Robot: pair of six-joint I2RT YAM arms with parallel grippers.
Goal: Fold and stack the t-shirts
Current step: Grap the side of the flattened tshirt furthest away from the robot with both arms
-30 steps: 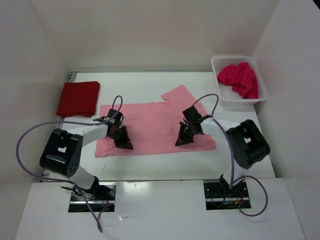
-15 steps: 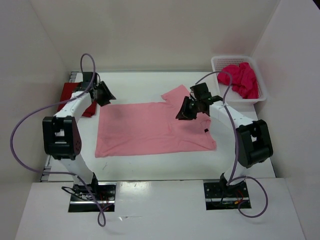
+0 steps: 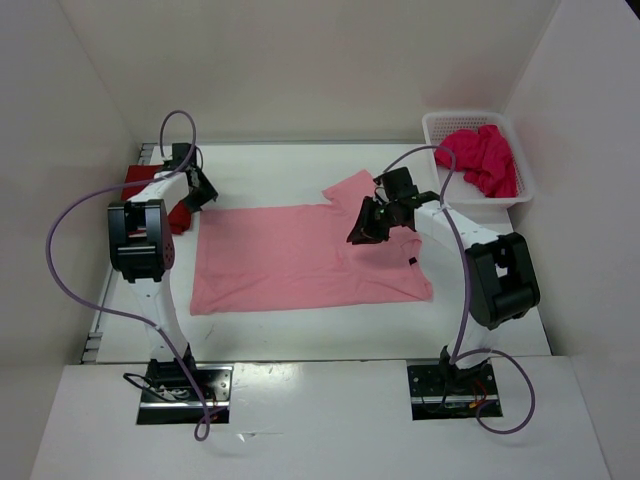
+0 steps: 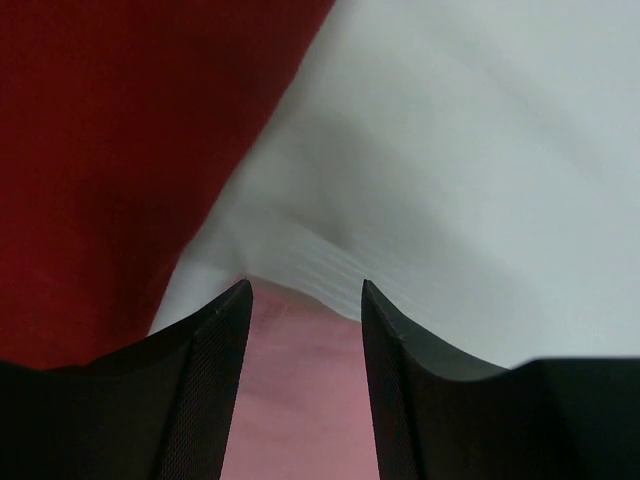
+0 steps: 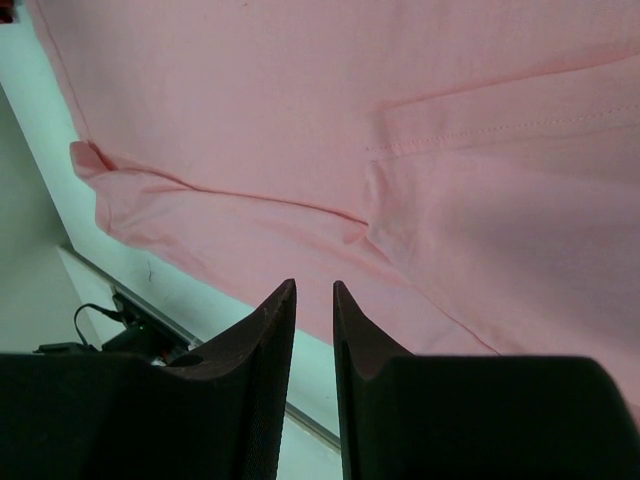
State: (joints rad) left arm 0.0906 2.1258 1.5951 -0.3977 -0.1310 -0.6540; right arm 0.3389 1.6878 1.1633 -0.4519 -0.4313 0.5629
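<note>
Desk (image 3: 300, 170): white. It carries all three shirts and the basket.

Light pink shirt (image 3: 290, 255): largest item, spread flat mid-desk as a rough rectangle. One short sleeve sticks out at the far right corner. In the right wrist view I see a stitched seam and a few shallow creases.

Basket (image 3: 470, 198): white mesh, at the far right corner of the desk, apart from the pink shirt.

Magenta shirt (image 3: 485, 155): bright, crumpled in a heap inside the basket, unfolded.

Dark red shirt (image 3: 138, 183): folded flat at the far left of the desk, just beside the pink shirt's far left corner. My left arm hides part of it.

Left hand (image 4: 305, 290): over the gap between the dark red and light pink shirts. Fingers clearly parted and gripping nothing; a pink corner shows below between them.

Right hand (image 5: 313, 288): above the pink shirt near the sleeve. Fingers parted by only a narrow slit, with no cloth caught.
</note>
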